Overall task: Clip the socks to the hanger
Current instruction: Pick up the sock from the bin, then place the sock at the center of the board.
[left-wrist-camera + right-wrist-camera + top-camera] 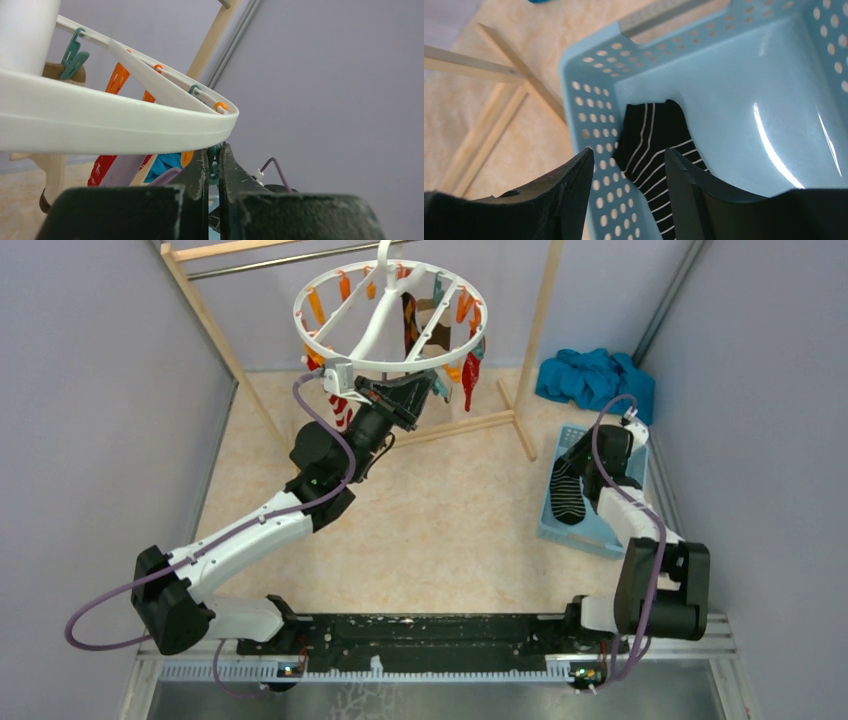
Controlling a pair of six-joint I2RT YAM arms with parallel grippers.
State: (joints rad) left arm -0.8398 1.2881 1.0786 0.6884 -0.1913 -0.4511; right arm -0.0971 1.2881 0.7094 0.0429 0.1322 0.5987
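At the back of the desk [450, 520], the white round hanger [300, 322] hangs from the wooden rack [537, 330], with orange and teal clips dangling from its ring and bars. Your left gripper [428, 388] is raised to the near edge of that ring. In its wrist view the fingers [200, 170] are pressed almost together just under the rim [100, 120], with a teal clip [214, 162] pinched between their tips. A red sock [470, 375] hangs from the right side of the ring, a dark sock [410, 320] hangs inside it, and a red-and-white striped sock [340, 410] shows under the near left rim.

Over on the right, your right gripper [578, 462] points down into the light blue basket [600, 530], which sits on the desk in front of a heap of blue cloth [595, 375]. Its fingers [569, 185] are spread apart, one on each side of the black sock with thin white stripes [649, 145]. That sock lies against the perforated wall of the basket [589, 100]. You cannot tell whether either finger touches it.
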